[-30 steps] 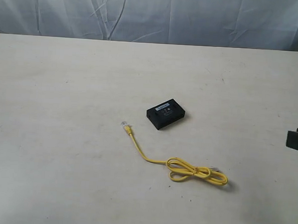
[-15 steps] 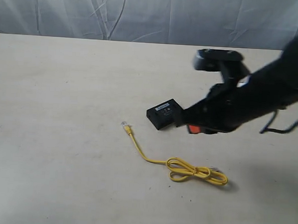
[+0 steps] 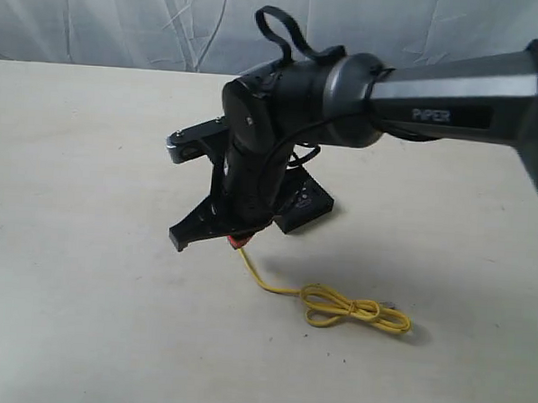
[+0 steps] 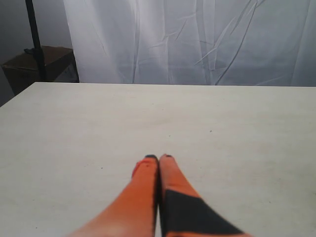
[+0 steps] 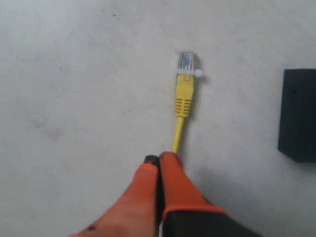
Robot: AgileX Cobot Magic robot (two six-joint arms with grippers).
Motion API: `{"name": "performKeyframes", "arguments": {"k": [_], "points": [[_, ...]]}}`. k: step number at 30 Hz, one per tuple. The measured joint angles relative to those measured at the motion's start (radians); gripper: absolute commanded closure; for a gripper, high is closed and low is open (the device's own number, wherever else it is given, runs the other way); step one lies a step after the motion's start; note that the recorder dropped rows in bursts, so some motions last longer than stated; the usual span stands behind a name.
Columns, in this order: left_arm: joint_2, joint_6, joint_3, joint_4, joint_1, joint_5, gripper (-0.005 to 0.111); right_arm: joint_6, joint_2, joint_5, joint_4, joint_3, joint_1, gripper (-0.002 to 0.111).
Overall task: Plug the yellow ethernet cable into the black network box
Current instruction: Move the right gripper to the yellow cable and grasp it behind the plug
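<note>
The yellow ethernet cable (image 3: 353,310) lies on the table, its knotted loop at the front right. Its clear plug (image 5: 187,61) shows only in the right wrist view; in the exterior view the arm hides it. The black network box (image 3: 307,206) sits just behind, partly covered by the right arm, and its edge (image 5: 297,114) shows beside the plug. My right gripper (image 5: 159,159) is shut just over the cord behind the plug, with nothing seen between its fingers; its red tip (image 3: 240,241) hangs low over the table. My left gripper (image 4: 158,157) is shut over bare table.
A white curtain (image 3: 125,22) hangs behind the table's far edge. In the left wrist view a brown box (image 4: 42,61) and a black pole (image 4: 33,34) stand off the table's far corner.
The right arm has swept in from the right, passed over the black box and come down above the cable's plug end. Cable and box have not moved.
</note>
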Motion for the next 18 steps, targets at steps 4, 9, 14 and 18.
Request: {"name": "performKeyframes", "arguments": {"k": [4,9,14,18], "points": [[0.0,0.0,0.0,0.0,0.0,0.0,0.107,0.033,0.047,0.007,-0.018,-0.038,0.002,0.109],[0.0,0.0,0.0,0.0,0.0,0.0,0.107,0.062,0.064,0.009,-0.042,-0.043,0.002,0.098],[0.0,0.0,0.0,0.0,0.0,0.0,0.107,0.066,0.067,-0.013,-0.046,-0.043,0.004,0.081],[0.0,0.0,0.0,0.0,0.0,0.0,0.107,0.074,0.072,-0.015,-0.054,-0.043,0.004,0.083]]}}
